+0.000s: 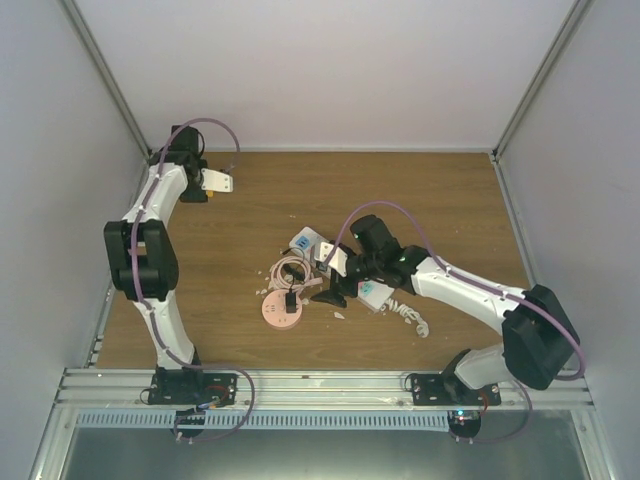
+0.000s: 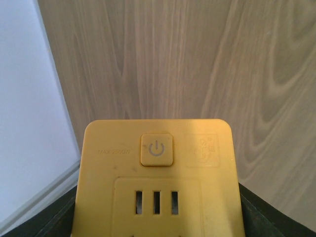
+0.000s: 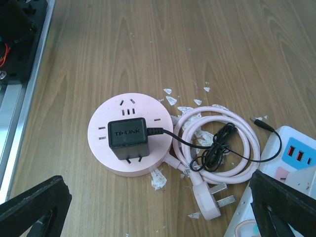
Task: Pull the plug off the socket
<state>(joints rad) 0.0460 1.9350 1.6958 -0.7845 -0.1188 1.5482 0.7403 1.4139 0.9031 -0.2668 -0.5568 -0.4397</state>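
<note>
Two arms work over one wooden tabletop (image 1: 430,190).

1. Left arm (image 1: 135,255): rises from its base at the near left, elbow folded high, forearm reaching to the far left corner. The left end effector (image 1: 211,182) points mostly down and is clamped at middling width on a yellow socket block (image 1: 222,181). In the left wrist view the block (image 2: 158,177) fills the lower frame between dark fingers (image 2: 269,215), its power button and three slots facing the camera.

2. Right arm (image 1: 460,285): base at the near right, elbow out by the right wall, forearm stretched left to the centre, wrist tipped down. The right end effector (image 1: 333,293) hovers over the clutter with jaws spread wide, holding nothing. In its wrist view the two fingers (image 3: 34,210) sit in the bottom corners with the clutter showing between them.

3. Round pink socket (image 3: 101,131): lies flat near the centre of the tabletop, toward the near edge, just left of the right end effector and apart from it.

4. Black plug (image 3: 127,139): marked TP-LINK, seated in the socket's face.

5. Thin black lead (image 3: 215,148): runs from the plug to a tangled bundle inside the cable loop.

6. Pink cable coil (image 3: 213,110): touches the socket's side, with its pink three-pin plug (image 3: 210,200) lying beside it.

7. White power strip (image 3: 296,148): blue ports, at the right edge of the wrist view.

8. White scraps (image 3: 170,100): scattered around the socket and coil.
</note>
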